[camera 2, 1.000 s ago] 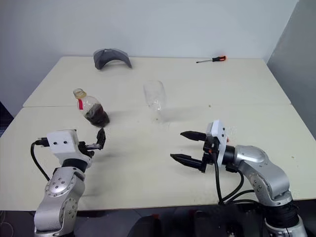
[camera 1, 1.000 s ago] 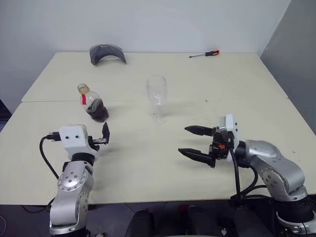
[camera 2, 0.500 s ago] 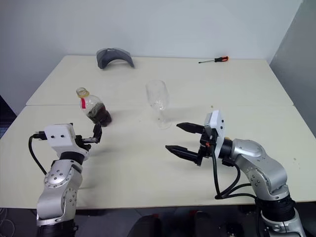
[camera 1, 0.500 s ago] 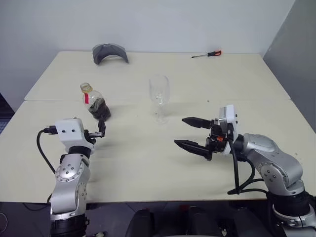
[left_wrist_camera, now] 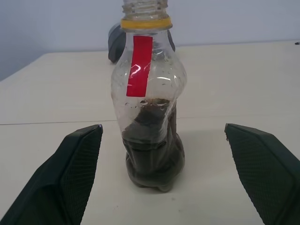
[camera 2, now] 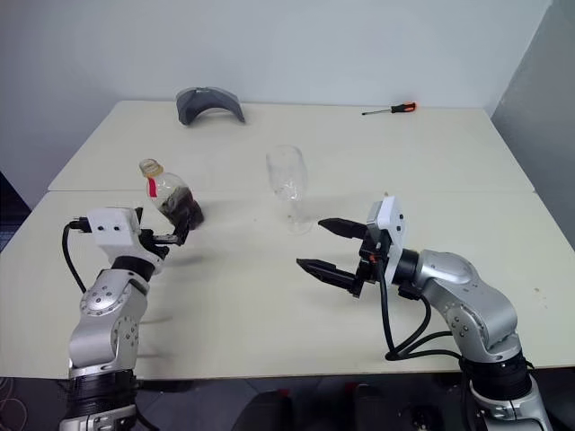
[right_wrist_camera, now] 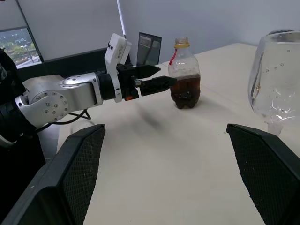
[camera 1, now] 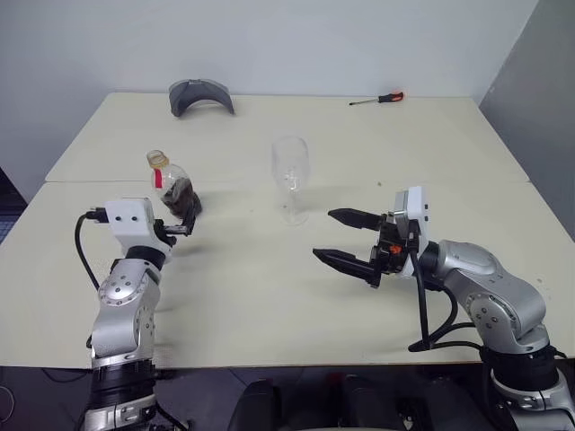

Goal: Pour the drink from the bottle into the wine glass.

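Note:
The bottle (left_wrist_camera: 149, 117) stands upright on the left of the table (camera 1: 269, 296), clear and squat, with a yellow ring and a red strip at its neck. The drink (left_wrist_camera: 152, 159) is a dark pool in its lower part. My left gripper (camera 1: 182, 225) is open and level, its fingers (left_wrist_camera: 79, 164) spread to either side just short of the bottle, apart from it. The wine glass (camera 1: 290, 175) stands upright and empty at the table's middle. My right gripper (camera 1: 323, 234) is open, holds nothing, and points leftward below and right of the glass.
A grey curved object (camera 1: 199, 94) lies at the back left. A red-handled screwdriver (camera 1: 377, 99) lies at the back right. A seam crosses the table behind the bottle and glass.
My left gripper has moved forward to the bottle, which now sits just ahead of its spread fingers. The right gripper has stayed nearly still. The camera shifted slightly.

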### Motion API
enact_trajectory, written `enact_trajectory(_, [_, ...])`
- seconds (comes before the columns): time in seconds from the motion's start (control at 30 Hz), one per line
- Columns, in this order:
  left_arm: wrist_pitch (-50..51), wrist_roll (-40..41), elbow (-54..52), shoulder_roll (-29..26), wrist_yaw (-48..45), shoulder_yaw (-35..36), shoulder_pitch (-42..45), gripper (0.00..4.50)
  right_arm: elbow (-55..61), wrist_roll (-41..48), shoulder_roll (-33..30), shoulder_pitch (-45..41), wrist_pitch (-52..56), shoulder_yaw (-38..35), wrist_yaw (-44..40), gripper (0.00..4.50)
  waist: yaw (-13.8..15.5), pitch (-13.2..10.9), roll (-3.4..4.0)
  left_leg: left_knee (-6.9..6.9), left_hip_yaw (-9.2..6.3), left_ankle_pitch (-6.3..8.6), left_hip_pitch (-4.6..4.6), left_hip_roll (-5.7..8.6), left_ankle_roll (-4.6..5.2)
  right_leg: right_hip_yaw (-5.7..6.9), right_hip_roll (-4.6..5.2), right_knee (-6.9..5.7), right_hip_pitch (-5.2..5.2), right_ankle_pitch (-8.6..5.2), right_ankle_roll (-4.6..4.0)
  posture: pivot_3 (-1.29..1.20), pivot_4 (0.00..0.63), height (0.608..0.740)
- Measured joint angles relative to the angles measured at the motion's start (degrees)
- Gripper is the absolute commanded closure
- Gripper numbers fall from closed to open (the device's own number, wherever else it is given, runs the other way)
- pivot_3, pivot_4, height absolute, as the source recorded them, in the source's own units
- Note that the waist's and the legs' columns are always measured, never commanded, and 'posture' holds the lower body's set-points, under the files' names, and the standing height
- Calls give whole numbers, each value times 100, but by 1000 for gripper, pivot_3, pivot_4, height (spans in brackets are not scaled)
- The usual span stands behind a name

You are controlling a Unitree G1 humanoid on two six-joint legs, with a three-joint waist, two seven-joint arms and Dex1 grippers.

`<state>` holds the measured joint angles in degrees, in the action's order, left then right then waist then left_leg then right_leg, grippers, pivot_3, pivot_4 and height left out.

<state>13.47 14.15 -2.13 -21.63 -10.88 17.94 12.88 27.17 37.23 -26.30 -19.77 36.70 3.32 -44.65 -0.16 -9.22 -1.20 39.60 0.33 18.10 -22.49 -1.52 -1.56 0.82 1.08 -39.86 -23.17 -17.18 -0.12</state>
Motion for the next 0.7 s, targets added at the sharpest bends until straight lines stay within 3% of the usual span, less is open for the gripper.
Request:
enact_trajectory(0.37, [-153,56,770,-260,-316,49,377,0,0,0,62,-10,0,30,134,77,1,0,0,3,-1,0,-1,0,0,3,1,-1,0,0,0,0,150,740])
enact_trajectory(0.7, [-673,20,2220,-367,-686,12,1329,0,4,-3,195,-16,1,80,266,77,1,1,-1,8,-4,-1,-6,1,-2,7,1,-2,-2,0,0,0,150,740])
